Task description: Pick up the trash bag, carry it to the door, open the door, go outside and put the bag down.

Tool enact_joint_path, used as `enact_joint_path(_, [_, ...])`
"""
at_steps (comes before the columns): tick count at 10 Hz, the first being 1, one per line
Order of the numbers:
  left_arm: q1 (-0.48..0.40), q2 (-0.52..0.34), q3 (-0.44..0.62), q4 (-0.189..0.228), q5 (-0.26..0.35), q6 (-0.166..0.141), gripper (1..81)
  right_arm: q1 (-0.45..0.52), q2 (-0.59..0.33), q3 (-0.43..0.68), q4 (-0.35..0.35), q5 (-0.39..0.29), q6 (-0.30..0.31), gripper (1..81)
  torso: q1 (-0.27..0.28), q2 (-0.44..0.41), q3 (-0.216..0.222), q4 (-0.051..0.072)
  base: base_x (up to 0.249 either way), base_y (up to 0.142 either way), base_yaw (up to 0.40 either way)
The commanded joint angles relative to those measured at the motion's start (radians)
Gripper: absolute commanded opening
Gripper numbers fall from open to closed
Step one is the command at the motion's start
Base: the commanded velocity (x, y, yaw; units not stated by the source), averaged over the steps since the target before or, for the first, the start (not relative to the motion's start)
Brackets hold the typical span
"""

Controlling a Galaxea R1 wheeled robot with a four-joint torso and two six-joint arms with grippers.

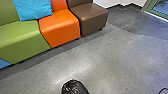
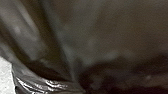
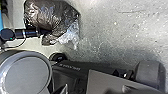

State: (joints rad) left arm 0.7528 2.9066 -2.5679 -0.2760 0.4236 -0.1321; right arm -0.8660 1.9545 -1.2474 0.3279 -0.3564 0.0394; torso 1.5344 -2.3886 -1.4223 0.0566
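The black trash bag (image 1: 75, 87) shows its rounded top at the bottom edge of the head view, left of the middle. Up close in the left wrist view, its dark, creased plastic (image 2: 50, 86) is partly blurred. In the right wrist view the shiny bag (image 3: 50, 15) is gathered at the end of the left arm, where my left gripper (image 3: 46, 32) is shut on it. Folds of plastic cover part of that grip. A paler, crumpled part of the bag hangs loose beside it.
A row of seats, with green (image 1: 22, 41), orange (image 1: 60, 27) and brown (image 1: 91, 17) ones, runs along the left and top. A blue cushion (image 1: 33, 8) lies on it. A green frame (image 1: 151, 6) with glass stands at the top right. Grey floor (image 1: 112, 62) spreads ahead.
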Motion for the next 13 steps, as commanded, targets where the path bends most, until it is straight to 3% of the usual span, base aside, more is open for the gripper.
enact_joint_path(1, [-0.091, -0.114, 0.165, -0.037, 0.084, -0.007, 1.0, -0.040, 0.020, -0.048, -0.032, -0.032, -0.003, 81.1, -0.061, 0.094, 0.075, 0.000, 0.000, 0.000, 0.000])
enact_joint_path(4, [-0.106, -0.193, 0.259, -0.055, 0.084, -0.009, 1.0, -0.064, 0.023, -0.067, -0.029, -0.006, -0.006, 81.1, -0.128, 0.201, 0.155, 0.000, 0.000, 0.000, 0.000])
enact_joint_path(8, [-0.108, -0.291, 0.334, -0.058, 0.084, -0.009, 1.0, -0.081, 0.025, -0.087, -0.030, -0.004, -0.006, 81.1, -0.221, 0.346, 0.268, 0.000, 0.000, 0.000, 0.000])
enact_joint_path(13, [-0.095, -0.447, 0.512, -0.054, 0.095, -0.007, 1.0, -0.158, 0.033, -0.170, -0.029, 0.020, -0.006, 81.1, -0.337, 0.523, 0.407, -0.001, 0.000, 0.000, 0.000])
